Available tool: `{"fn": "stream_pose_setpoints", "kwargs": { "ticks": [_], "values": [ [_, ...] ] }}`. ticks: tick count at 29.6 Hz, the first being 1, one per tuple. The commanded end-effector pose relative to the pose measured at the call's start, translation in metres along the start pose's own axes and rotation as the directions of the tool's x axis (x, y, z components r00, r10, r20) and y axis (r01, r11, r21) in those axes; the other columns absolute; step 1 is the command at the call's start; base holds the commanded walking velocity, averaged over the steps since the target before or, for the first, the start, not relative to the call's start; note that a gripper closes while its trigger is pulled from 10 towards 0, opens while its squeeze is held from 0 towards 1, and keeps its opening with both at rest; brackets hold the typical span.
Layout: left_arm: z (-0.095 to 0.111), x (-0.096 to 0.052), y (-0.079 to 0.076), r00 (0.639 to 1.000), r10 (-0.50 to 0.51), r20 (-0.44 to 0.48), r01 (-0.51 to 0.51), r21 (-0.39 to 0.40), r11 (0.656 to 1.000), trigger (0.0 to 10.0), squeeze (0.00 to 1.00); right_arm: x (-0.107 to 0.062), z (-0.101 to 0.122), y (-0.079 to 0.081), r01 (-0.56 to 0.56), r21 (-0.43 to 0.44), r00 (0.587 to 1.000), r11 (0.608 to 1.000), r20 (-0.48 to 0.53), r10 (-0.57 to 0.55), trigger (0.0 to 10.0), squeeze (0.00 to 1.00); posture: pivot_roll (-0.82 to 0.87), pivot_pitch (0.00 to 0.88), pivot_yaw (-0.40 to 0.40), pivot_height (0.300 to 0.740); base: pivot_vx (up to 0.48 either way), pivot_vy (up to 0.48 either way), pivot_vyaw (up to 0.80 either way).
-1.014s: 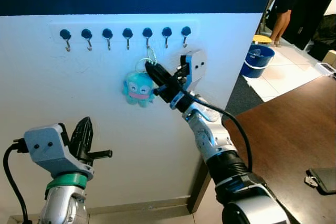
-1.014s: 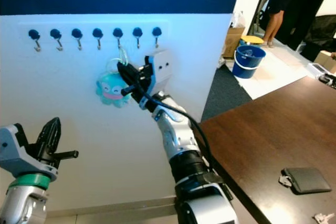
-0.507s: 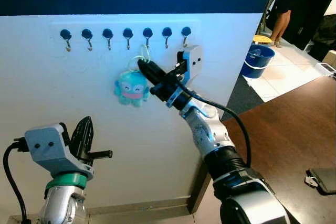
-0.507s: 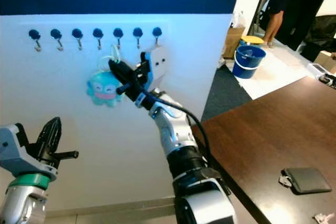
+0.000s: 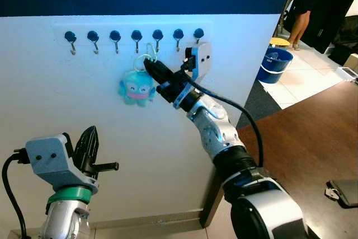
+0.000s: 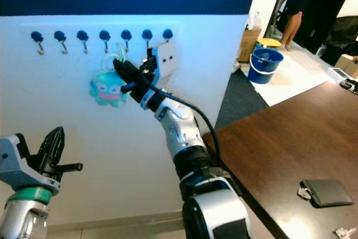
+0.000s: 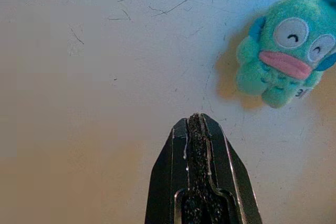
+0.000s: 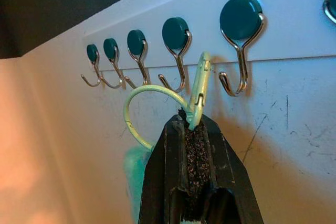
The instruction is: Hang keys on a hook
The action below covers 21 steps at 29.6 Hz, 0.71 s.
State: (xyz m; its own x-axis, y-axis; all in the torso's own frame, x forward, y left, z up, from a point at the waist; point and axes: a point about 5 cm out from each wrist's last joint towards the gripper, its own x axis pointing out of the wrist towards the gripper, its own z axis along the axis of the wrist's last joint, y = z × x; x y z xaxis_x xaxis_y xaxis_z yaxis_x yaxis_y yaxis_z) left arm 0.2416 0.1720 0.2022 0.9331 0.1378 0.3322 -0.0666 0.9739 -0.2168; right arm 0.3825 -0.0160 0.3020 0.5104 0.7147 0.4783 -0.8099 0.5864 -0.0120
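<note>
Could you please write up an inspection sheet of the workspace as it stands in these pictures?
Surface: white wall under a dark blue band, with a row of seven hooks.
Job's things: keyring with pale green carabiner and teal plush charm, not yet on a hook.
Clutter: dark wallet on the brown table.
Grippers: right gripper shut on the carabiner, just below the hooks; left gripper shut, low, empty.
Cables: black cable along the right arm.
Surroundings: blue bucket on the tiled floor; a person stands beyond.
</note>
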Motion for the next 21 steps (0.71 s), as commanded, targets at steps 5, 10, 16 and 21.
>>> {"fn": "stream_pose_setpoints", "kwargs": {
  "ticks": [5, 10, 16, 21],
  "values": [
    [0.001, -0.003, 0.004, 1.000, 0.014, 0.003, -0.014, 0.014, 1.000, 10.0, 0.00, 0.009, 0.002, 0.006, -0.016, 0.016, 1.000, 1.000, 0.016, 0.016, 10.0, 0.00, -0.03, 0.096, 0.053, 0.740, 0.000, 0.000, 0.00],
    [0.000, -0.003, 0.005, 1.000, 0.018, -0.005, -0.018, 0.019, 1.000, 10.0, 0.00, 0.008, -0.002, 0.002, 0.029, 0.025, 0.999, 0.999, -0.023, -0.028, 10.0, 0.00, -0.03, 0.103, 0.052, 0.740, 0.000, 0.000, 0.00],
    [-0.001, -0.003, 0.005, 1.000, 0.018, -0.013, -0.018, 0.023, 1.000, 10.0, 0.00, 0.005, -0.008, -0.002, 0.052, 0.040, 0.998, 0.998, -0.050, -0.050, 10.0, 0.00, -0.03, 0.102, 0.056, 0.740, 0.000, 0.000, 0.00],
    [-0.002, -0.003, 0.005, 1.000, 0.020, -0.018, -0.019, 0.027, 0.999, 10.0, 0.00, 0.004, -0.009, -0.003, 0.060, 0.047, 0.997, 0.997, -0.052, -0.057, 10.0, 0.00, -0.03, 0.102, 0.056, 0.740, 0.000, 0.000, 0.00]
  ]
}}
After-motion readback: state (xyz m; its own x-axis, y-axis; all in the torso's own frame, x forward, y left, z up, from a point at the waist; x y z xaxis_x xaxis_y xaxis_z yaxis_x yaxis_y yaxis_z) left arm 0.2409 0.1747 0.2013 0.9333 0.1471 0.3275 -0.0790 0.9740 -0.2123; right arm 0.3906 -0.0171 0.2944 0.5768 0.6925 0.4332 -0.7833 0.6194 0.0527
